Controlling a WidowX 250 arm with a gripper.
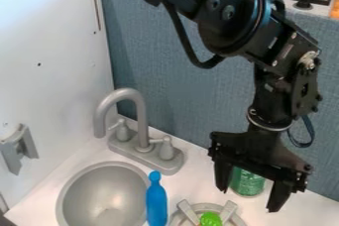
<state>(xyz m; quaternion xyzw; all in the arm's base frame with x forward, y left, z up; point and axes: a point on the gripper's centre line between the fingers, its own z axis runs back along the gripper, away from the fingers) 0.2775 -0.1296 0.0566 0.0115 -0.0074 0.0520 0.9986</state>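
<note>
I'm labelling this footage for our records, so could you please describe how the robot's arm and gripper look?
The arm is black, with a bulky round joint, silvery bolts, looping black cables and a silvery wrist ring. The gripper is black too, with a broad crosspiece and two tapering fingers.

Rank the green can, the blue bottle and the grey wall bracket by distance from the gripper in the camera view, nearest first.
1. Green can: seen through the open gripper.
2. Blue bottle: left in the picture, beside the sink basin.
3. Grey wall bracket: far left, on the white wall.
</note>
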